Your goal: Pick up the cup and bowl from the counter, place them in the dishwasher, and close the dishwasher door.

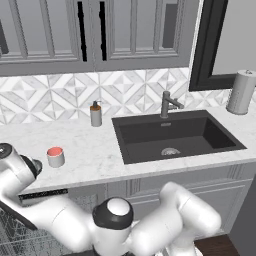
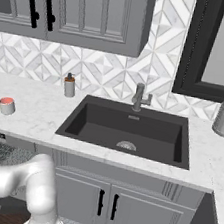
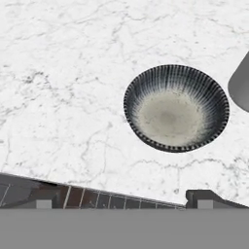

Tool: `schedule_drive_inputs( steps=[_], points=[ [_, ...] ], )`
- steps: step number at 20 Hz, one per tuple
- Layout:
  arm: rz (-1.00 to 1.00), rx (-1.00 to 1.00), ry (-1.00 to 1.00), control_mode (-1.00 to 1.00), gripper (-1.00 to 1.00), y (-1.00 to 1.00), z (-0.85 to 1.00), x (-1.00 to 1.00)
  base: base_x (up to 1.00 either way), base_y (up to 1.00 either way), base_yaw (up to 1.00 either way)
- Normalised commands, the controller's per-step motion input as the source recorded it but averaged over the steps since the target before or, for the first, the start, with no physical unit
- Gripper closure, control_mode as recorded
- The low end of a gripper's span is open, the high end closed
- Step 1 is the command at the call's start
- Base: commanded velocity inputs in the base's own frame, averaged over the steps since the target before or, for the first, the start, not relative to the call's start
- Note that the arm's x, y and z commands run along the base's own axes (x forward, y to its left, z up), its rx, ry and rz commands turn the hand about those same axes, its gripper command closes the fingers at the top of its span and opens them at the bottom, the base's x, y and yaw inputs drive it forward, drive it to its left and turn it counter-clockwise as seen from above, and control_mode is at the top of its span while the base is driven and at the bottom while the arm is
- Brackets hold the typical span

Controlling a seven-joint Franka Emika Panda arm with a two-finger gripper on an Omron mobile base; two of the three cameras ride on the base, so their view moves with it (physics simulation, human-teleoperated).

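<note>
Nearest to us, in the hand view, the claw hangs released over the front edge of the counter, its two dark fingertips spread wide with nothing between them. Just past them we see the bowl sitting upright on the marble, dark ribbed rim around a pale speckled centre, and at the right edge of that view a grey rounded shape beside it, which we take to be the cup, though too little of it shows to be sure. Below the counter edge a strip of wire rack shows, and in the left base view the dishwasher stands open under the counter with its grey racks behind the arm. In the base views the cup stands on the counter left of the sink, its red inside up, with the bowl just beside it at the frame edge in the right base view. Farther back a soap bottle stands near the tiled wall, the tap rises behind the sink, and a paper towel roll stands well apart at the right. Grey cabinets hang above.
</note>
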Motion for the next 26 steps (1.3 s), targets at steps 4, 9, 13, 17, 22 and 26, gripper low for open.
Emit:
schedule_drive_inputs(
  steps=[4,9,13,17,22,26],
  points=[
    [0.00,-0.04,0.00,-1.00,-1.00,-0.09,-0.17,0.17,0.00,0.00,0.00],
    [0.11,0.00,0.00,-1.00,-1.00,-0.10,-0.24,0.33,0.00,0.00,0.00],
    [0.16,-0.01,0.00,-1.00,-1.00,0.00,-0.04,0.30,0.00,0.00,0.00],
    [0.14,-0.03,0.00,-1.00,-1.00,0.00,-0.14,0.22,0.00,0.00,0.00],
    [0.08,-0.11,0.00,-1.00,-1.00,0.05,-0.09,0.08,0.00,0.00,0.00],
    [0.05,-0.11,0.00,-1.00,-1.00,0.00,-0.06,0.17,0.00,0.00,0.00]
  ],
)
